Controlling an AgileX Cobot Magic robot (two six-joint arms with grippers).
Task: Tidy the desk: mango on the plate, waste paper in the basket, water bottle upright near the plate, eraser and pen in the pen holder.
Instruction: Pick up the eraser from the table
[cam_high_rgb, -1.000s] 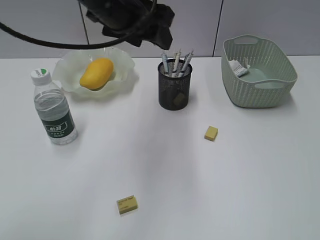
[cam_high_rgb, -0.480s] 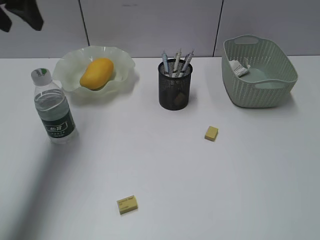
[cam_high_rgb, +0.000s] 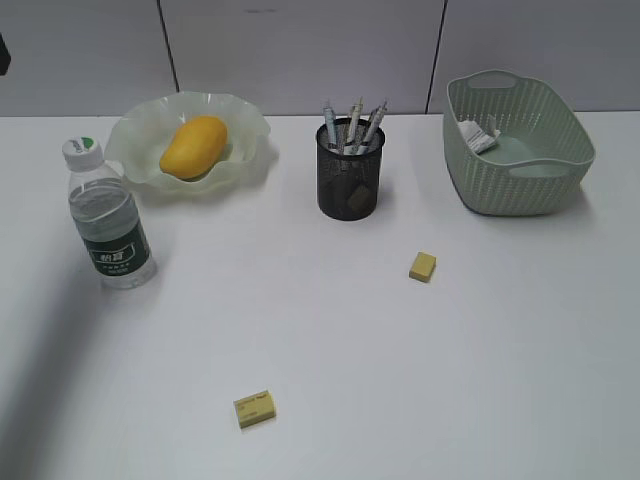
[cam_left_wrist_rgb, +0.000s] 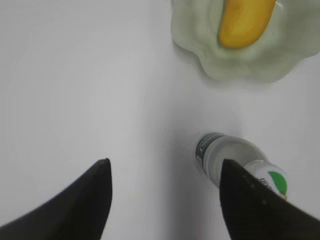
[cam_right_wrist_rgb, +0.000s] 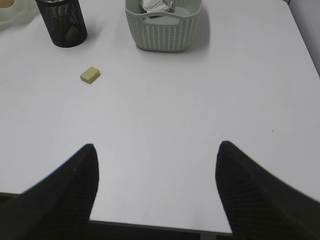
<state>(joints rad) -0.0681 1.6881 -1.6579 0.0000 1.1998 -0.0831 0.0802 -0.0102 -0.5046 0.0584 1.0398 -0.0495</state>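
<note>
Desk (cam_high_rgb: 420, 380) centre open; left tool (cam_left_wrist_rgb: 165, 192) gaping, empty, above water bottle (cam_left_wrist_rgb: 235, 162); right tool (cam_right_wrist_rgb: 156, 187) gaping, empty, over near edge

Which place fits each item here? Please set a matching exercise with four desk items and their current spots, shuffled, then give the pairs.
Things:
1. mango
2. waste paper
3. water bottle
4. pens

Places:
A. in the basket
B. upright on the desk, in front of the plate
C. in the pen holder
D. on the plate

Pairs: 1-D, 2-A, 3-B, 4-C
</note>
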